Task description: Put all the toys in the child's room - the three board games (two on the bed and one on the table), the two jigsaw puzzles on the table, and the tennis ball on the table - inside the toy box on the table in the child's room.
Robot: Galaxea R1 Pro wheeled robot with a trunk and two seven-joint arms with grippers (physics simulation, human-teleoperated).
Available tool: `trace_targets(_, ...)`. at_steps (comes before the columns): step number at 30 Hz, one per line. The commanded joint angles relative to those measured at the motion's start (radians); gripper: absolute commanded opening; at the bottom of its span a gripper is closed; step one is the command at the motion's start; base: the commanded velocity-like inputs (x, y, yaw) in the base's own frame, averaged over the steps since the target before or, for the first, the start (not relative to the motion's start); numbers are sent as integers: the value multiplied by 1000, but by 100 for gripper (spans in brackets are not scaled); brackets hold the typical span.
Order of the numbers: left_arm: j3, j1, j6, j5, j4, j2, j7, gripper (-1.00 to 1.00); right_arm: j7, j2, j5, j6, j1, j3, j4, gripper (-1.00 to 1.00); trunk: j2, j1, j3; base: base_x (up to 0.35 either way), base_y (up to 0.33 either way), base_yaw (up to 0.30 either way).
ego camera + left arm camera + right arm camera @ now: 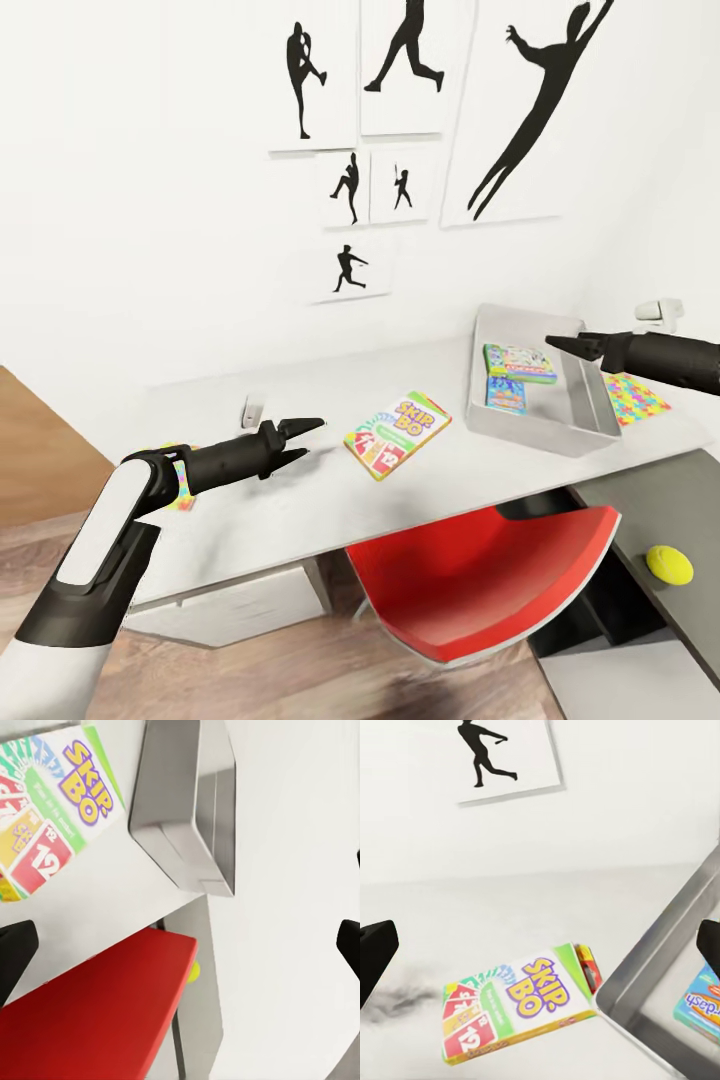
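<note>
The green Skip-Bo board game point(398, 433) lies flat on the table point(300, 500), left of the light-grey toy box point(592, 405). Inside the toy box lie a green-edged board game point(520, 362) and a teal-blue one point(507, 393). My left gripper point(312, 440) hovers open just left of the Skip-Bo box point(52, 810). Above the toy box's far side my right gripper point(562, 345) is open, looking toward the Skip-Bo box point(517, 1009) and the bin's rim point(660, 945). One jigsaw puzzle point(635, 397) lies right of the bin, another point(183, 485) under my left arm. The tennis ball point(668, 564) rests on a lower grey surface.
A red chair point(490, 590) is tucked under the table's front edge, below the Skip-Bo box. A small white object point(252, 410) stands on the table near the wall. Another white item point(658, 312) sits behind the bin. Black silhouette pictures point(400, 70) hang on the wall.
</note>
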State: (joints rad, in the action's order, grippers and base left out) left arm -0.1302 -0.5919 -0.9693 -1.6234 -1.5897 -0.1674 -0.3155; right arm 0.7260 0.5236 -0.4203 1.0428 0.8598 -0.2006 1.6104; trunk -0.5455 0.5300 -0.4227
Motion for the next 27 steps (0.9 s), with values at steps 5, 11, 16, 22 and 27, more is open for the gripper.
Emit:
trace_targets(5,-1,0,0,-10,-1,-1,-10,100,6,-15,5,4,1,16,0,100,-1,0,6,0,185,0)
trace_targets(11,-1,1,0,-10,-1,-1,-10,100,5,-38,5,4,-1,39,0,100,-1,0,16,0,91,0)
trace_targets(16,0,3,0,-10,0,-2,-11,100,-5,-63,6,4,-3,56,0,100,-1,0,24,0,39,0)
trace_targets(22,0,5,0,-4,0,-2,-11,100,-20,-73,6,4,-3,62,0,100,-1,0,33,0,18,0)
trace_targets(27,1,7,0,10,0,-3,-11,100,-37,-79,6,4,-4,67,0,100,-1,0,41,0,8,0)
